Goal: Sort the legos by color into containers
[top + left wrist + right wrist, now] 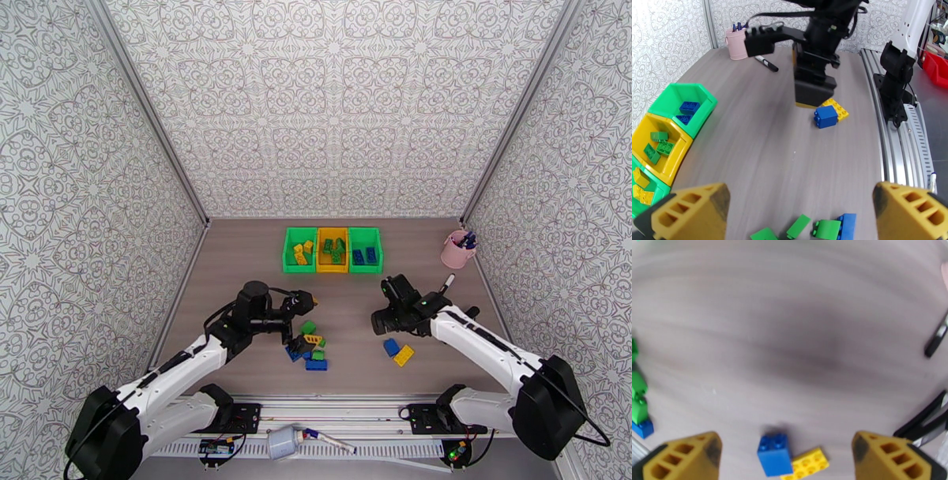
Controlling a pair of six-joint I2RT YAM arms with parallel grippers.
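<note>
Right pincer (786, 441) hangs over the bench (790, 338), jaws wide and empty, with a blue brick (774, 455) just below and a yellow brick (805, 465) touching its side. Left pincer (800, 197) is fully spread too and holds nothing, poised above the mixed pile of legos (310, 347). Likely step is picking the blue brick: centre over it, come straight down, set the fingers on its free faces so the yellow one is not pinched along, then carry it to the right green bin (378, 251) of the containers (332, 230), where blues already lie.
</note>
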